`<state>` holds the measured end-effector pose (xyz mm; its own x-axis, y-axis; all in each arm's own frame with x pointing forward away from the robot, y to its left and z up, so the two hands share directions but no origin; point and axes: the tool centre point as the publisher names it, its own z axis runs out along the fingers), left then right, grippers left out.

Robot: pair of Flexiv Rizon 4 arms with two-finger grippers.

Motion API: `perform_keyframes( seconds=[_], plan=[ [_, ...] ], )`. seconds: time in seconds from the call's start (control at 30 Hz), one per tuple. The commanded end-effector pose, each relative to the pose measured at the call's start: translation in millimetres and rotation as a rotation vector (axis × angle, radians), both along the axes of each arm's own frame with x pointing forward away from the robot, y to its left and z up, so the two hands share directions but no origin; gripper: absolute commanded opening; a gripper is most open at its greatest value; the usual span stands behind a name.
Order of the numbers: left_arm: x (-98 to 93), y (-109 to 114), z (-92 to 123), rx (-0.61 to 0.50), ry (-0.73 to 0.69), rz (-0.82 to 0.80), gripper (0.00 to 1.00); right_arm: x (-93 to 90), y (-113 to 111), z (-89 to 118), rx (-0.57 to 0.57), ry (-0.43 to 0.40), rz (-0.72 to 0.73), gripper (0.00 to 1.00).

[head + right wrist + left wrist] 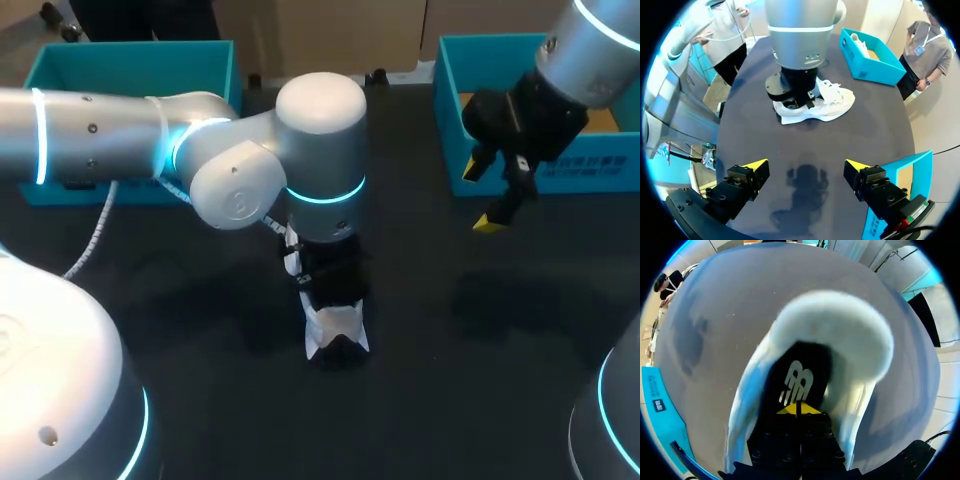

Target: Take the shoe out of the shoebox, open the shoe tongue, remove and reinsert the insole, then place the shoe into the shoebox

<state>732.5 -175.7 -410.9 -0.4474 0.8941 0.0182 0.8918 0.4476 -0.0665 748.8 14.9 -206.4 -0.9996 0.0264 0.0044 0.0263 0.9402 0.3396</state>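
Note:
A white shoe (338, 328) lies on the dark table's middle, also seen in the right wrist view as the shoe (836, 102) under my left arm's wrist (800, 30). My left gripper (797, 409) is down inside the shoe's opening. It is shut, and its yellow tips touch the black insole (800, 367) with a white logo. The padded white collar (840, 325) curves ahead of the tips. I cannot see any pinch on the insole. My right gripper (481, 197) hangs open and empty above the table, right of the shoe. In its own view the right gripper (806, 165) holds nothing.
One teal box (450, 110) stands at the back right, just behind my right gripper. Another teal box (130, 62) stands at the back left behind my left arm. The right wrist view shows something white inside that box (875, 65).

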Motion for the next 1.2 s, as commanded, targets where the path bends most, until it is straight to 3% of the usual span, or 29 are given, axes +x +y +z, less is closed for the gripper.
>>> perform_keyframes(
  seconds=[0.03,0.3,0.47,0.93,1.2],
  plan=[
    [7.5,8.5,-15.0,0.001,-0.008,-0.007,0.00,0.1,0.2,-1.0,-0.002,-0.001,0.000,1.00],
    [-0.4,5.7,16.6,-0.076,0.061,-0.006,0.00,0.1,0.2,-1.0,-0.002,-0.001,0.000,1.00],
    [-11.3,-4.5,25.5,-0.123,0.078,-0.035,0.00,0.1,0.2,-1.0,-0.002,-0.001,0.000,1.00],
    [-38.6,-30.3,1.7,-0.122,0.085,-0.102,0.00,0.1,0.2,-1.0,-0.002,-0.001,0.000,1.00],
    [-19.0,-16.6,1.9,-0.103,0.042,-0.065,0.00,0.1,0.2,-1.0,-0.002,-0.001,0.000,1.00]
  ],
)
